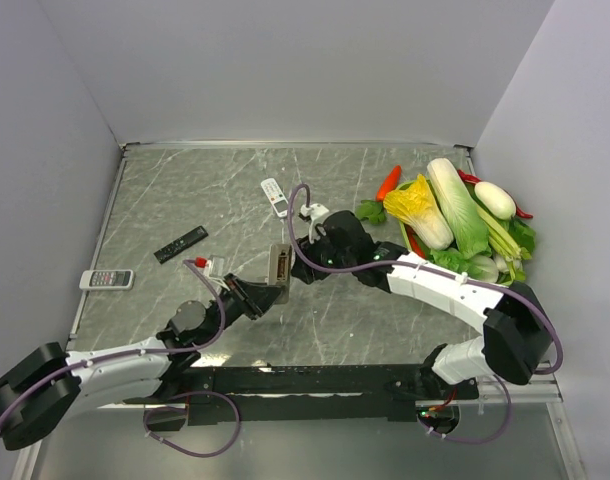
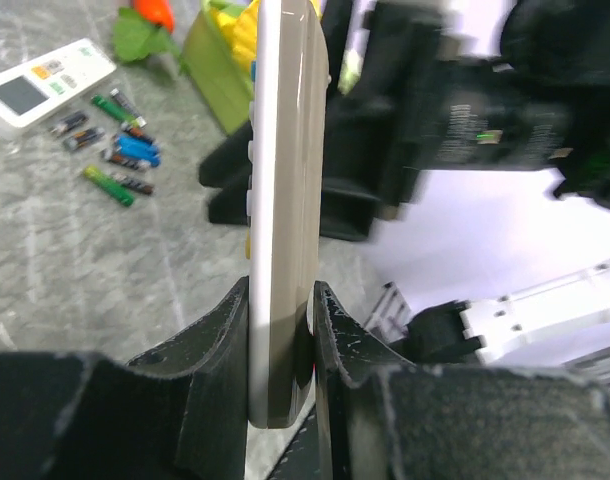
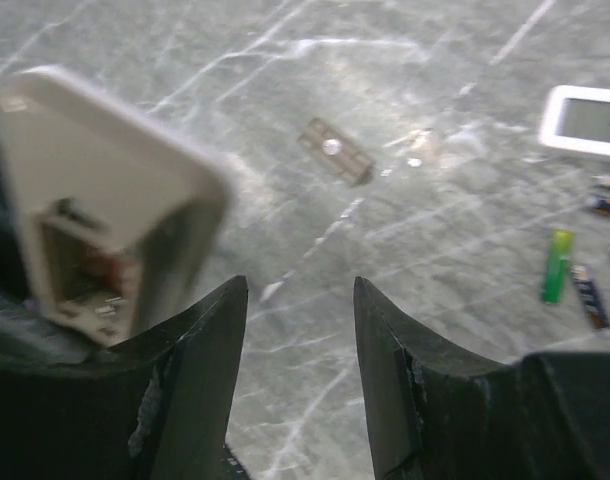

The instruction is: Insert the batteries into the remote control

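The remote control [image 1: 279, 267] is held off the table with my left gripper [image 1: 267, 293] shut on its lower end. In the left wrist view it stands edge-on [image 2: 285, 180] between the fingers [image 2: 215, 340], grey-beige back to the right. The right wrist view shows its open battery bay [image 3: 85, 265] at the left. My right gripper [image 3: 300, 290] is open and empty just beside it [image 1: 297, 250]. Several batteries [image 2: 115, 140], green, blue and dark, lie loose on the table; a green one [image 3: 557, 265] shows at the right.
A small grey-beige cover plate [image 3: 335, 150] lies on the marble. A short white remote [image 1: 274, 196] sits near the batteries. A black remote [image 1: 180, 244] and another white remote [image 1: 106, 279] lie at the left. Vegetables [image 1: 455, 215] are piled at the right.
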You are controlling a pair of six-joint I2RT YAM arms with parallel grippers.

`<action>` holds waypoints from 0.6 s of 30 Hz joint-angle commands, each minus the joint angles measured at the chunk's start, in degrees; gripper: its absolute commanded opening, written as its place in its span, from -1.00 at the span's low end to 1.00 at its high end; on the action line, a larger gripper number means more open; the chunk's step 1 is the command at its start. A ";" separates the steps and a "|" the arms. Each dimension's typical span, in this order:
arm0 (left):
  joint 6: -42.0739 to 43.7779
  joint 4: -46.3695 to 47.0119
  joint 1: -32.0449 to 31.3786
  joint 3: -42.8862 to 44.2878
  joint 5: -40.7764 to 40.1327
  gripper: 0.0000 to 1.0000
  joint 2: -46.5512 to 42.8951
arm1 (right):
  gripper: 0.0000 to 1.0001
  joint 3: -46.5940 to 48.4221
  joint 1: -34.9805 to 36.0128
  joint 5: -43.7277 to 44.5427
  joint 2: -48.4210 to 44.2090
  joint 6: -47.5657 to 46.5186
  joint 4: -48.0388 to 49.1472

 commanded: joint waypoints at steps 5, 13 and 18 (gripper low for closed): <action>-4.13 -6.63 0.57 -13.31 -3.05 -0.97 -14.88 | -0.26 -0.25 -6.99 7.17 4.25 -4.90 -3.40; -4.92 -10.71 0.66 -13.05 -2.88 -0.97 -20.79 | -0.39 4.22 -8.23 9.54 14.09 -5.87 -6.56; -5.27 -7.90 0.74 -13.05 -2.35 -0.97 -18.07 | -0.39 5.90 -8.40 13.06 17.69 -5.43 -8.58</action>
